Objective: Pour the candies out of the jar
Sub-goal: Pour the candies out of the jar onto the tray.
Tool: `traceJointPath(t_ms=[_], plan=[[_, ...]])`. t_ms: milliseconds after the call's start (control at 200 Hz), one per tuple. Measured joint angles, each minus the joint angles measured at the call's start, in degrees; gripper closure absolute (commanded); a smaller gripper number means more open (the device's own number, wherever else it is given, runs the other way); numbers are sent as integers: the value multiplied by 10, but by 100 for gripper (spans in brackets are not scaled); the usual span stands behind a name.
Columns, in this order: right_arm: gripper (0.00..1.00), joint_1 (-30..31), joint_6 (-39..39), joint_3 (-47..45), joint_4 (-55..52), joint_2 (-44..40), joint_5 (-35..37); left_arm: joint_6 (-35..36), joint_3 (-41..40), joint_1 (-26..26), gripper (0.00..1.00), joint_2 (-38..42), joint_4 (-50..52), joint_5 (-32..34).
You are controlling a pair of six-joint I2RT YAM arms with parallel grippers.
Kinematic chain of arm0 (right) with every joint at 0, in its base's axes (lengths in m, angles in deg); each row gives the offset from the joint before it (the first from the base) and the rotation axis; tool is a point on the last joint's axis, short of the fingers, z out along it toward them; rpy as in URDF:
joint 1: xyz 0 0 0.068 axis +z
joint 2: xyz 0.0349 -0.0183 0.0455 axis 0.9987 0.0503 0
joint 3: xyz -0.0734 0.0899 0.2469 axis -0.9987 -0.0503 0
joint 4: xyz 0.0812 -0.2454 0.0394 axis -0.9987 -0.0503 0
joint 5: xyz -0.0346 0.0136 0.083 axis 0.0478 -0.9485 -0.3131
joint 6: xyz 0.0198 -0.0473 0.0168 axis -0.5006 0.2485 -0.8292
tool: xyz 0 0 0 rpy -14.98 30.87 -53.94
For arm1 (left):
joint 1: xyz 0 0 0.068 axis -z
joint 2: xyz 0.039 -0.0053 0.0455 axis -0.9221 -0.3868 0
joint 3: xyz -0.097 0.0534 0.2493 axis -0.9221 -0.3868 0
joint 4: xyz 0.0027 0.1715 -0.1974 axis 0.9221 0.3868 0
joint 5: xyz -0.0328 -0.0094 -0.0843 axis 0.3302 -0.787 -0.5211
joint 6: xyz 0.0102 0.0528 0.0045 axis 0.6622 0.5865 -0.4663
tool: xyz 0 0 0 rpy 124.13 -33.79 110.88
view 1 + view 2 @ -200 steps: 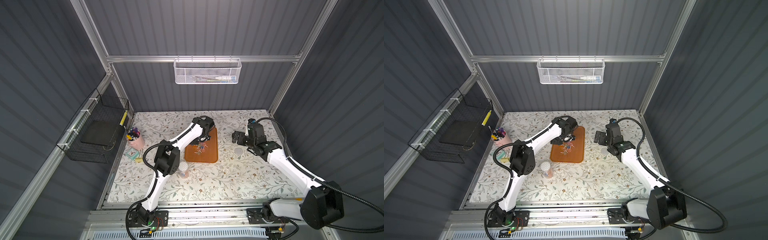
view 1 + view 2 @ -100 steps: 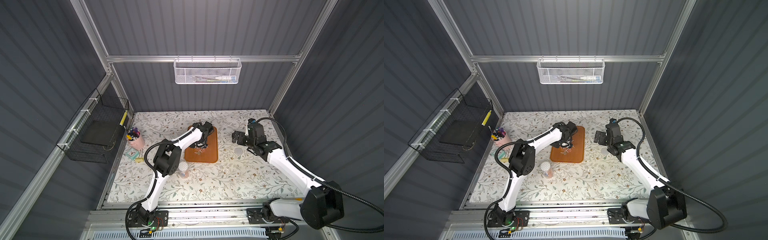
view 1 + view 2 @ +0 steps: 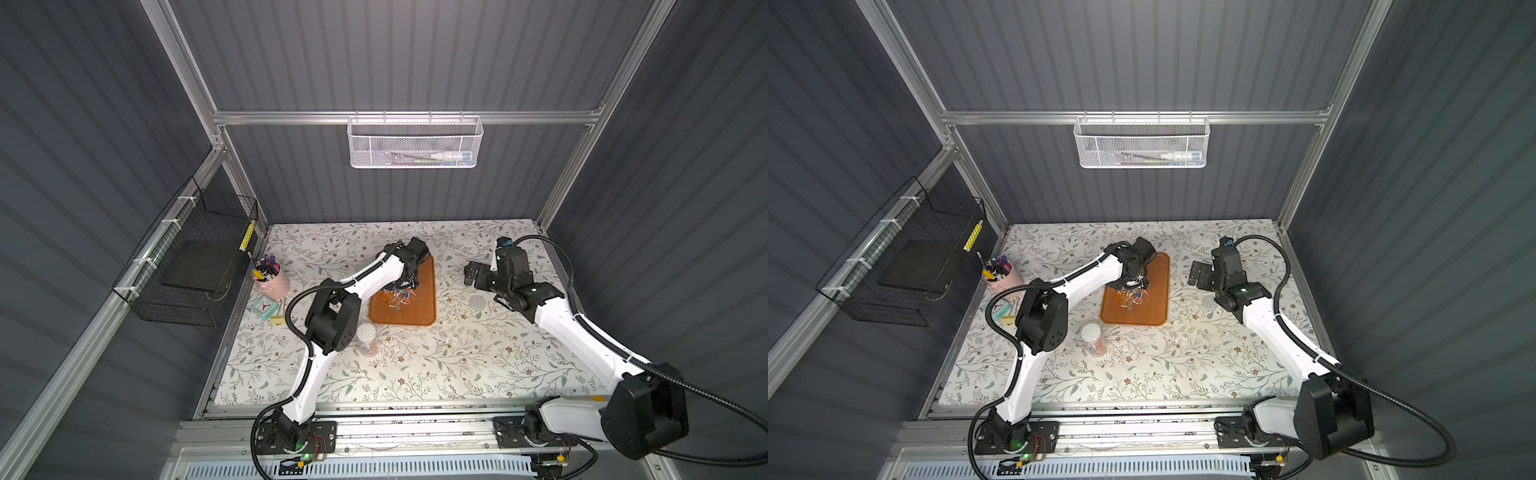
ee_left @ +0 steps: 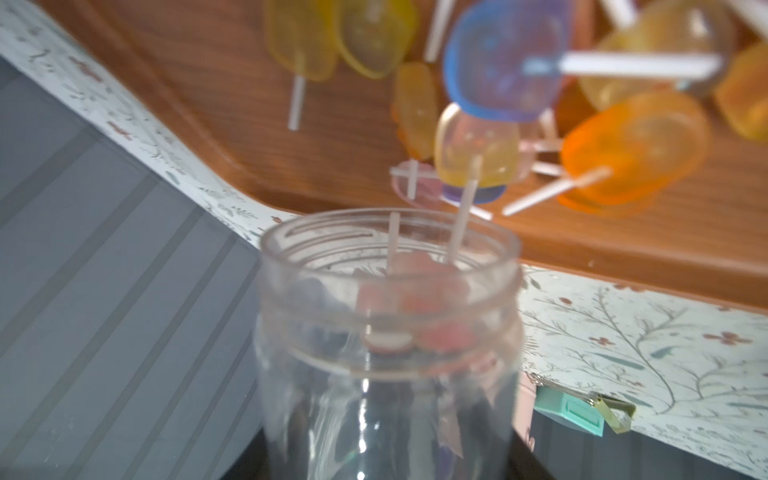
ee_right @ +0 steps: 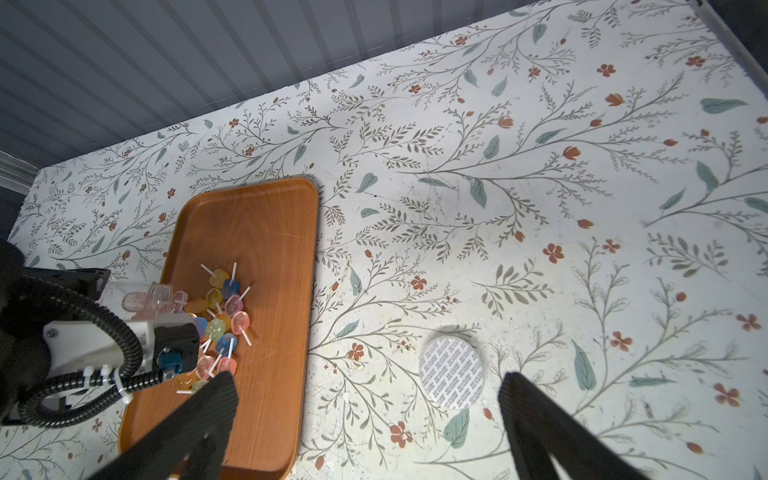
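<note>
Many candies on tray, capped jar nr

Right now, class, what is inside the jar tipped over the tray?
A few pink candies with white sticks sit inside the jar, near its mouth. Deeper in, the blurred glass shows too little to tell, and its base is out of frame.

Light's even and comes from overhead: table bright, walls dim, only soft shadows under the arms. Both top views stretch wide-angle toward the corners. Left wrist view is mush, with jar and candies blurry. Right wrist view's sharp, the tabletop slightly washed out.
</note>
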Motion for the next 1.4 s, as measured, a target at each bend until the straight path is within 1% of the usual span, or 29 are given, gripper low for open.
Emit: traceJointPath(t_ms=[120,365,630,855,970,1096,1241,1401], plan=[[1,0,-1,-1,0,-2,0,3,13,0,100,0,-25,-1],[1,0,-1,-11,-3,-24,7,29,78,1,100,-25,-51,-4],[1,0,-1,-11,-2,-28,11,83,79,10,100,-39,-47,-24],[1,0,-1,-11,-2,-28,11,111,45,12,100,-39,-57,-29],[1,0,-1,-11,-2,-28,11,146,3,12,100,-33,-96,-22],[1,0,-1,-11,-2,-28,11,203,-50,12,100,-11,-160,-15],[1,0,-1,-11,-2,-28,11,245,-54,12,100,-5,-207,-14],[1,0,0,-11,-2,-32,11,270,-54,12,100,3,-231,-11]])
